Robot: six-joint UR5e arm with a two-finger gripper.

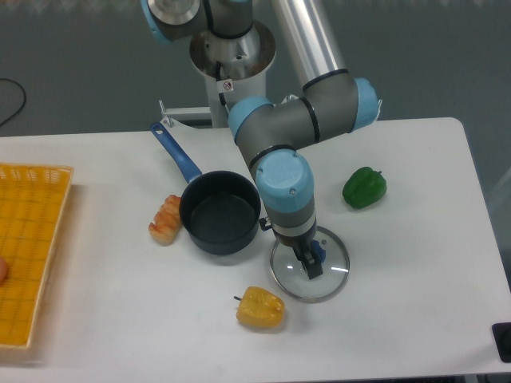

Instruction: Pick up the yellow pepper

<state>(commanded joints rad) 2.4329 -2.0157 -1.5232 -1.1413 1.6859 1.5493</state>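
The yellow pepper (260, 308) lies on its side on the white table, near the front middle, its dark stem pointing left. My gripper (311, 266) hangs over a glass pot lid (329, 281) to the right of and a little behind the pepper. Its fingers are wide apart with nothing between them, but the wrist hides part of them. The gripper is apart from the pepper.
A dark blue saucepan (219, 214) with a blue handle stands left of the gripper. A croissant-like bread toy (165, 219) lies left of the pan. A green pepper (364, 187) lies at the right. A yellow basket (32, 247) sits at the left edge.
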